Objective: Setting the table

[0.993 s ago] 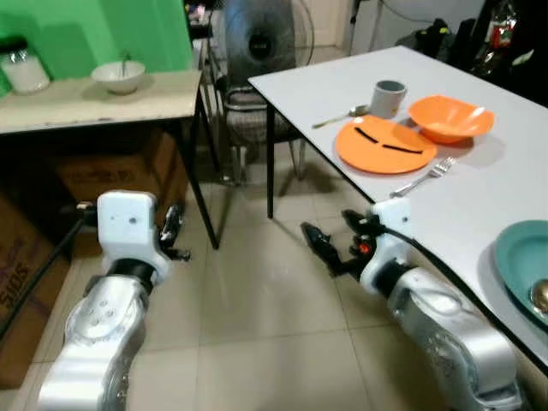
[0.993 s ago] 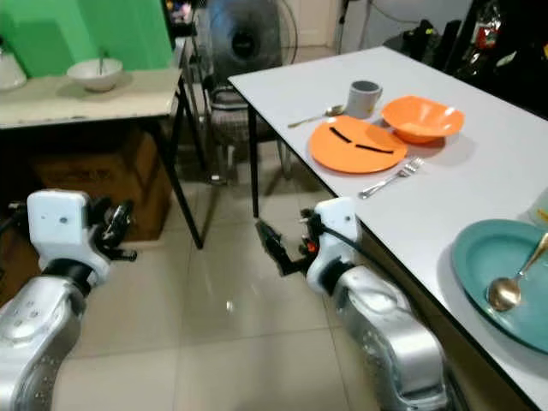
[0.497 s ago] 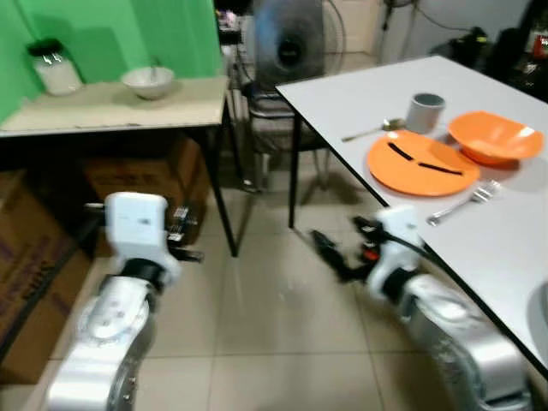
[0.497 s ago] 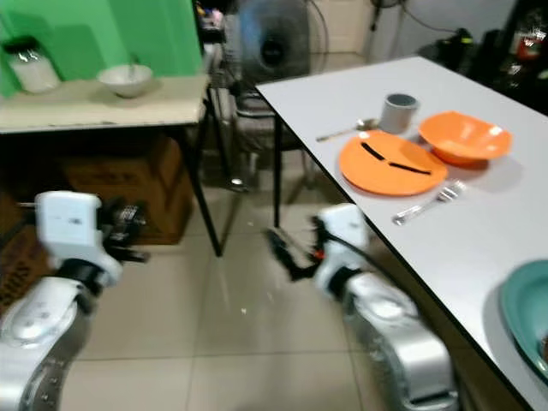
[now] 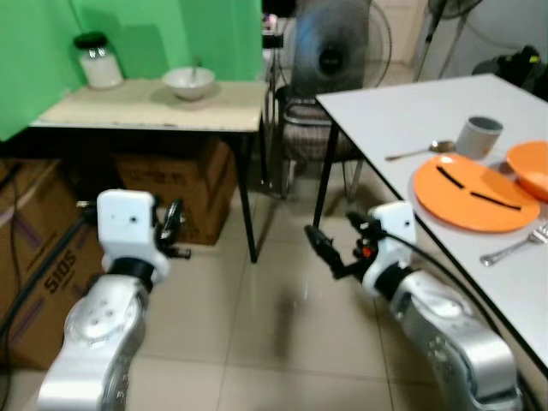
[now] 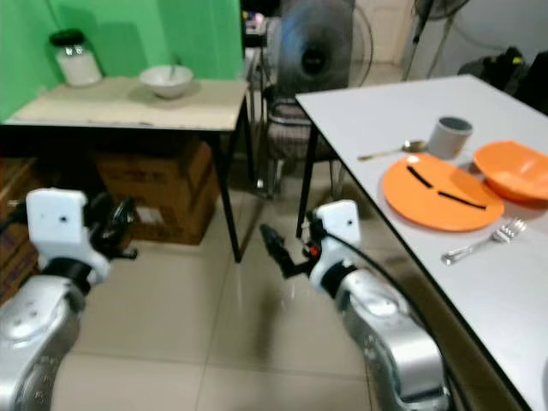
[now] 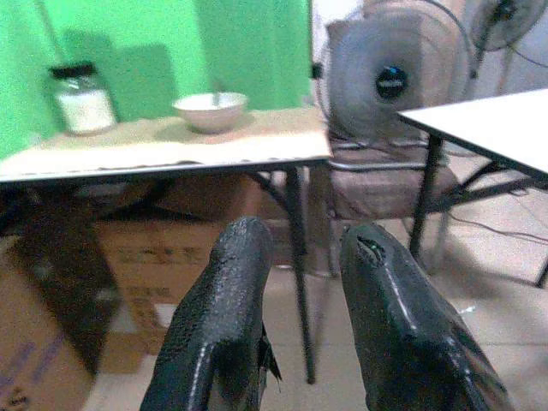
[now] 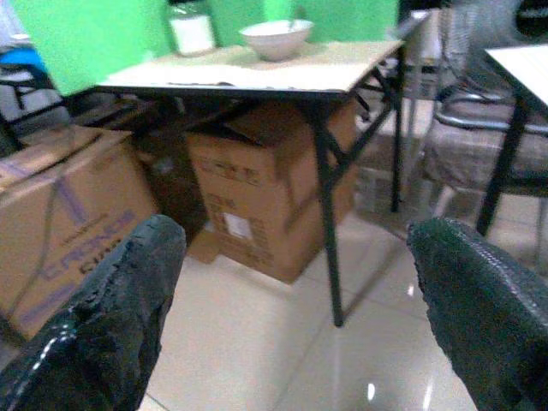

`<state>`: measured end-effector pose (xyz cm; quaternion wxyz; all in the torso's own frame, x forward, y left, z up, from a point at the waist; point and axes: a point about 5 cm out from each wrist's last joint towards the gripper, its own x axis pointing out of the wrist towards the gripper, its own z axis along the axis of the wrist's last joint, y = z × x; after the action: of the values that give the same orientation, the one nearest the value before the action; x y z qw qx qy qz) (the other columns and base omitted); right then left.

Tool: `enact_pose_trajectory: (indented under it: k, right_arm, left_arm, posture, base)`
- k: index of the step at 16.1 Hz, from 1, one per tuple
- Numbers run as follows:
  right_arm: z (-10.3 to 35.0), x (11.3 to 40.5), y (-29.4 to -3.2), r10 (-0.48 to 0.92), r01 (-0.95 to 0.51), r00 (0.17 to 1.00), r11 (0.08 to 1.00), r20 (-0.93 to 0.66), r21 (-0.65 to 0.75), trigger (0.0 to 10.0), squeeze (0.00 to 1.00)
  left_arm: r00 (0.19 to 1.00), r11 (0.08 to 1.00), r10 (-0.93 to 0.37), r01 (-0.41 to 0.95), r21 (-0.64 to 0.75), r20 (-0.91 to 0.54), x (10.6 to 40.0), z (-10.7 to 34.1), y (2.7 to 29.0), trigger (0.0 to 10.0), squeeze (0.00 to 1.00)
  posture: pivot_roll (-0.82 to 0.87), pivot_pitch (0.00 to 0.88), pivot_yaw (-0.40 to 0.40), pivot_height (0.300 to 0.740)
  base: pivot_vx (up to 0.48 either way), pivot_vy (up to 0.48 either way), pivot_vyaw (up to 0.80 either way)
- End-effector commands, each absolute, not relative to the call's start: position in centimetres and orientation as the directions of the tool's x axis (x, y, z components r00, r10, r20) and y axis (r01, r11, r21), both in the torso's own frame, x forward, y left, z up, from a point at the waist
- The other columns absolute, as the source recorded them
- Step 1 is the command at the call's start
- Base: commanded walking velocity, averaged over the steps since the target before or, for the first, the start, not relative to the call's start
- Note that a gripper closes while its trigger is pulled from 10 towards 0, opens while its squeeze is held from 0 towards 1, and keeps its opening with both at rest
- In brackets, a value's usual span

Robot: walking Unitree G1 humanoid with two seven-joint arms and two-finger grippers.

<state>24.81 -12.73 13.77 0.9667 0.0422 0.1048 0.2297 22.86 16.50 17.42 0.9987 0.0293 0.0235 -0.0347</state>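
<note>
Turning left, your view swung toward the far-left side surface [image 5: 154,107] with the white bowl [image 5: 188,82]. Left gripper [image 7: 300,282] was narrow and empty, right gripper [image 8: 291,282] wide and empty. You probably wanted that bowl.

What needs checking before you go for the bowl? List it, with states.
1. Bowl upright on side table: ok.
2. Right gripper open, holding nothing: ok.
3. Left gripper open, holding nothing: ok.
4. Bowl within reach: probably not ok; the side table stands well ahead of both grippers.
5. Jar apart from bowl: ok.
6. Bowl's contents: a spoon, its handle sticking up.
</note>
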Motion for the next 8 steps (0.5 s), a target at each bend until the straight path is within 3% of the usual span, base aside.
enact_pose_trajectory:
  k: [1, 8]
  right_arm:
    - [14.4, 25.0, -12.7, 0.449, -0.435, 0.881, 0.892, -0.151, 0.120, 10.0, 0.00]
    - [14.4, 25.3, -14.1, 0.340, -0.330, 0.936, 0.938, -0.090, 0.107, 10.0, 0.00]
  left_arm:
    - [0.997, 0.996, -0.060, 0.063, 0.069, -0.041, 22.8, 17.7, 16.8, 10.0, 0.00]
    - [0.999, 0.997, -0.047, 0.047, 0.053, -0.008, 22.2, 17.1, 17.5, 10.0, 0.00]
  posture:
    - [-0.06, 0.014, 0.054, 0.740]
    - [-0.07, 0.013, 0.052, 0.740]
  base:
    - [0.311, 0.000, 0.00]
    - [0.311, 0.000, 0.00]
